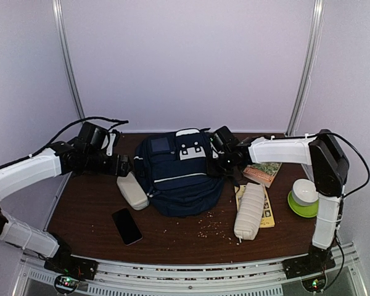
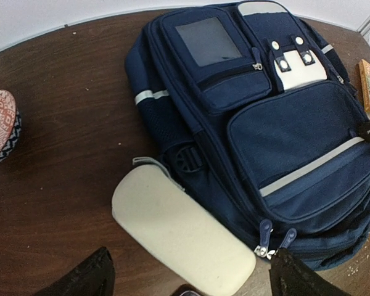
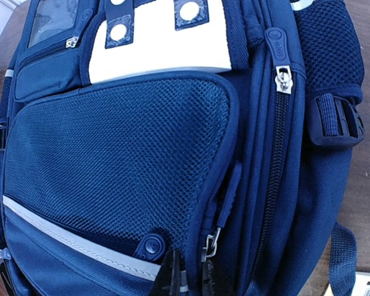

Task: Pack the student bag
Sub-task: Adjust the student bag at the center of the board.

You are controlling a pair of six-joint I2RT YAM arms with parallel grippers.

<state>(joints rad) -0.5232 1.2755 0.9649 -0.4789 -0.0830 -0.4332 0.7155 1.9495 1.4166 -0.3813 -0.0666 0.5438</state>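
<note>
The student bag [image 1: 176, 172] is a navy-blue backpack with white stripes, lying flat at the table's middle with its zips closed. It fills the right wrist view [image 3: 123, 154] and shows in the left wrist view [image 2: 283, 129]. My right gripper [image 1: 220, 158] is at the bag's right side. In the right wrist view the gripper [image 3: 192, 279] has its jaws pinched on the front pocket's edge seam, beside a zip slider [image 3: 211, 243]. My left gripper [image 1: 122, 165] is open and empty; in the left wrist view it [image 2: 188, 280] hovers over a beige pouch [image 2: 179, 228].
The beige pouch [image 1: 132, 191] leans on the bag's left side, with a black phone [image 1: 126, 226] in front. A second beige pouch [image 1: 250, 209] lies on a book [image 1: 269, 213] at right. Another book [image 1: 263, 172] and a green bowl [image 1: 296, 208] holding a white cup are further right. A red patterned bowl [image 2: 0, 123] sits far left.
</note>
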